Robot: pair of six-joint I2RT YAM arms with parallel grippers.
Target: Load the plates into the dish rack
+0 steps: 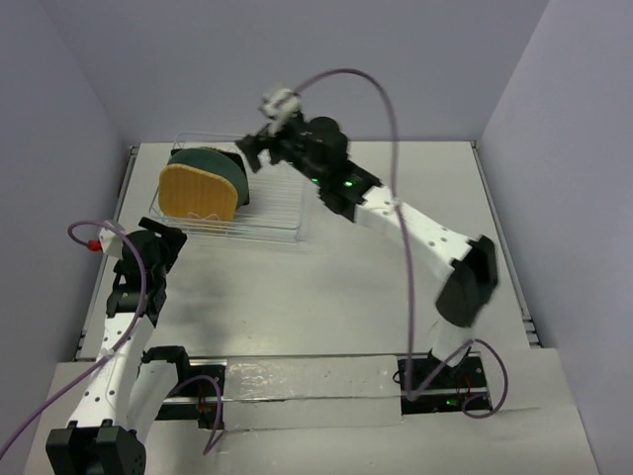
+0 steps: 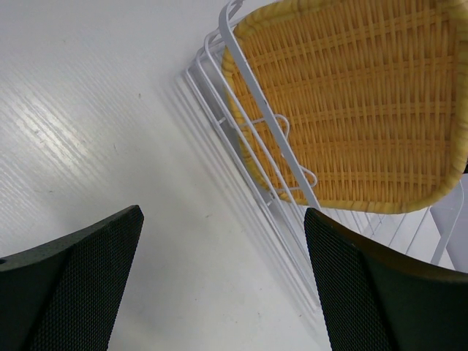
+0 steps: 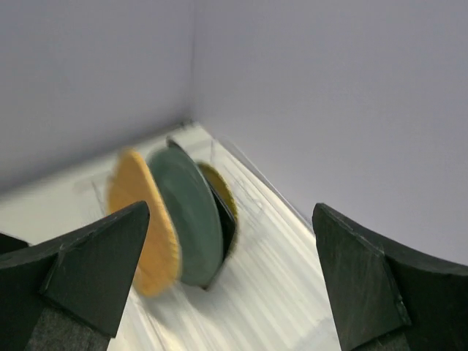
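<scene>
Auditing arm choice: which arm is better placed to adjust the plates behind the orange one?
Right, probably. The right gripper, open, is moving high above the dish rack; the left gripper, also open, sits low in front of the orange plate, which blocks the others.

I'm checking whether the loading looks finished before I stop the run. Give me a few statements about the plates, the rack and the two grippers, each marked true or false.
1. The orange woven plate stands on edge in the dish rack. True.
2. The right gripper is clamped on the teal-grey plate. False: its fingers are spread wide with nothing between them, high above the rack.
3. The left gripper is open and empty. True.
4. One plate lies flat on the table in front of the rack. False: every plate in view stands in the rack.
5. The teal-grey plate stands directly behind the orange one. True.
</scene>
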